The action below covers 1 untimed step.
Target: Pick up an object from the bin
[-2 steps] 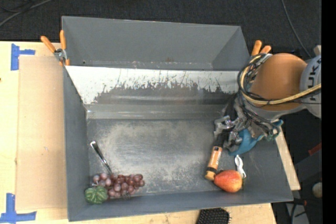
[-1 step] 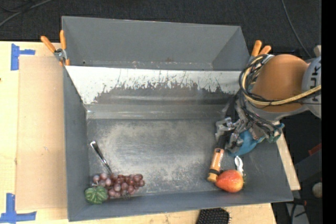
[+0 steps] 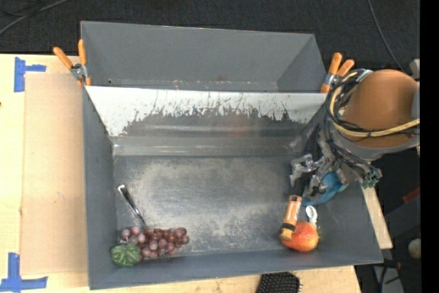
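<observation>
Gripper (image 3: 312, 183) is at the right wall of the bin (image 3: 206, 65), just above an orange stick (image 3: 293, 211) and a red-orange fruit (image 3: 302, 238) in the near right corner. Can't tell if it's clenched or released. Print on the stick is unreadable. Grapes (image 3: 154, 240) and spoon (image 3: 130, 202) are near left.
</observation>
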Tool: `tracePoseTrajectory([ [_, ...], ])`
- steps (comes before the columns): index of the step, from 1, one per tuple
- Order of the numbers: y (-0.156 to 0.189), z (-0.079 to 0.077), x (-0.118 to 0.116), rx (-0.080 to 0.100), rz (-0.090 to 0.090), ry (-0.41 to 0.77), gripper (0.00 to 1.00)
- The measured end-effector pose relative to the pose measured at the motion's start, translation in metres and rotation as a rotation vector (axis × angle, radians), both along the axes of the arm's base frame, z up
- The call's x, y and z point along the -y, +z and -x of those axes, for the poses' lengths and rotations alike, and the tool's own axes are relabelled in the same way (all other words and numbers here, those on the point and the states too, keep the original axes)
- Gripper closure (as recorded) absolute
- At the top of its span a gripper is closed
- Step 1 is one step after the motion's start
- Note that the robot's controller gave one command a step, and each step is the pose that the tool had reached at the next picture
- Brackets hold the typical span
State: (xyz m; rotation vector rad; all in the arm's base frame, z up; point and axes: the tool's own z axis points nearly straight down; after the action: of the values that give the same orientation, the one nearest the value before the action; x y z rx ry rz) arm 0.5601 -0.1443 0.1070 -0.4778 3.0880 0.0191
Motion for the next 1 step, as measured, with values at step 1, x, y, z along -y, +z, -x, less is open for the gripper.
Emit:
tracePoseTrajectory([
  [1, 0.0229, 0.0024, -0.0039, -0.013, -0.003, 0.013, 1.0],
])
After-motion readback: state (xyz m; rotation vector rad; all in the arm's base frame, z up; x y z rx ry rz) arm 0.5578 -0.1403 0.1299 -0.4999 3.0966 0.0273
